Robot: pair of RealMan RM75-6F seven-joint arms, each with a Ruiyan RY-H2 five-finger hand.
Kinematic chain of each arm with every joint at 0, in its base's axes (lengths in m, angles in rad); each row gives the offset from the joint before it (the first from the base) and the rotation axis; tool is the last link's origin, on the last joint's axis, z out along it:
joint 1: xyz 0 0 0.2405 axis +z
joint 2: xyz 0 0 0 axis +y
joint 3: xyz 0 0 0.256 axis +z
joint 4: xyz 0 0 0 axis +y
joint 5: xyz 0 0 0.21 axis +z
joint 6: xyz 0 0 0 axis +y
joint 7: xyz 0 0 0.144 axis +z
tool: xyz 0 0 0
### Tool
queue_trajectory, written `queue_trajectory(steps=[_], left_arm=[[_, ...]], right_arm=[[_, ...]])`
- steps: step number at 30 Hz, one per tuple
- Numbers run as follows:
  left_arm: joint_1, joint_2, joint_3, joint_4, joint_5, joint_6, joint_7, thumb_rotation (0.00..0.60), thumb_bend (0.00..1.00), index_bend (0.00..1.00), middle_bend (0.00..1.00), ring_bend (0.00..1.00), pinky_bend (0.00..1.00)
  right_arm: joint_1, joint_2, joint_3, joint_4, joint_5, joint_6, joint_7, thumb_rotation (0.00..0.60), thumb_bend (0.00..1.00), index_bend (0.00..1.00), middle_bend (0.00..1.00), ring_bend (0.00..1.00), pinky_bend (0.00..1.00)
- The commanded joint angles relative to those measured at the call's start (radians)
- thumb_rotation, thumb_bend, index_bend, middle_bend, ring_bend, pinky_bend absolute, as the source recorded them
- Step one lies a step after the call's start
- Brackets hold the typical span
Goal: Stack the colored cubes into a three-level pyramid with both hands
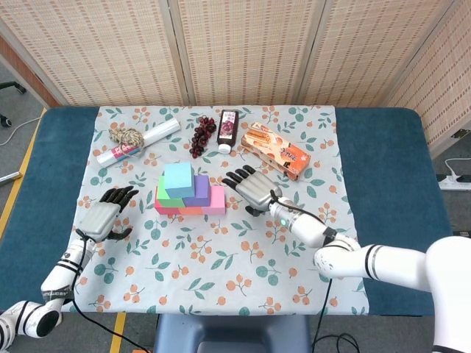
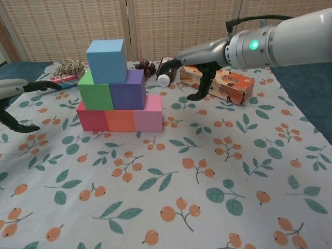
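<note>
Floral cloth (image 1: 243,257) covers the table nearest us, and on it, well short of the far clutter, we find the pyramid (image 1: 188,193) already standing: a bottom row of red, orange and pink cubes, a green and a purple cube above them, and a light blue cube (image 2: 106,60) on top, set a little toward the green side. We judge the stacking itself done; what seems left is at most a squaring of that top cube, if anything. Our left hand (image 1: 103,216) hangs to the left of the pyramid, apart from it, fingers spread and holding nothing. Our right hand (image 1: 252,188) sits just to the right of the pyramid, near the pink cube but not touching it as far as we can tell, likewise spread and empty. Behind the pyramid lie a dark bottle (image 1: 228,129), a bunch of grapes (image 1: 202,134), an orange snack box (image 1: 276,149) and a wrapped roll with twine (image 1: 137,142). In the chest view the left hand is cut off at the frame edge, and the right hand partly hides the bottle and box.
</note>
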State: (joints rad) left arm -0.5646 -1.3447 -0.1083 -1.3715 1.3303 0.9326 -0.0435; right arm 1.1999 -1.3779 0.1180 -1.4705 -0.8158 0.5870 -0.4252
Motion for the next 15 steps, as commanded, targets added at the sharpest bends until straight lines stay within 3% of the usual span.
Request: queue_trajectory(steps=[1, 15], left_arm=[[-0.003, -0.008, 0.003, 0.006, 0.006, 0.0, -0.005, 0.6, 0.3, 0.01, 0.0, 0.0, 0.0], [-0.027, -0.039, 0.011, 0.026, 0.01, -0.015, -0.001, 0.6, 0.3, 0.01, 0.0, 0.0, 0.0]], right_arm=[[0.01, -0.036, -0.008, 0.031, 0.024, 0.01, 0.006, 0.529, 0.31, 0.0, 0.0, 0.0, 0.0], [-0.011, -0.141, 0.018, 0.137, -0.08, -0.01, 0.139, 0.529, 0.31, 0.0, 0.0, 0.0, 0.0]])
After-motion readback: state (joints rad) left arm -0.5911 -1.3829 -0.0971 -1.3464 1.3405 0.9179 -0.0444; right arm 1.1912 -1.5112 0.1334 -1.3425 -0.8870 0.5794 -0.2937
